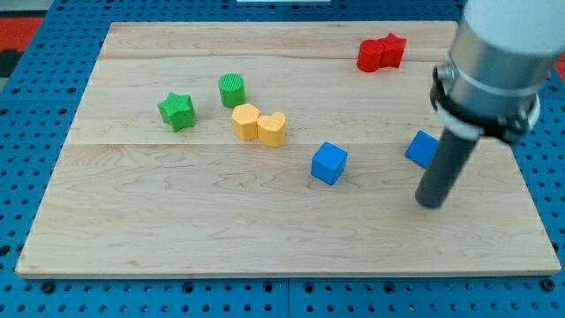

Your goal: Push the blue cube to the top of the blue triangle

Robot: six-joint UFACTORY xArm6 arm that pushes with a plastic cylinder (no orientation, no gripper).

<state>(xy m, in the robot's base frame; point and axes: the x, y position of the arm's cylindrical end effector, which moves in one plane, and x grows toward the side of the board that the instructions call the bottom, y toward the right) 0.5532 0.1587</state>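
The blue cube (pixel 328 163) sits on the wooden board (pixel 177 221) a little right of the middle. The blue triangle (pixel 422 148) lies to its right, partly hidden behind my rod. My tip (pixel 430 202) rests on the board just below the blue triangle and to the right of, and slightly lower than, the blue cube, apart from both.
A green star (pixel 177 111) and a green cylinder (pixel 231 89) lie at the upper left. A yellow block (pixel 246 120) and a yellow heart (pixel 273 129) touch each other near the middle. Two red blocks (pixel 381 53) sit together at the top right.
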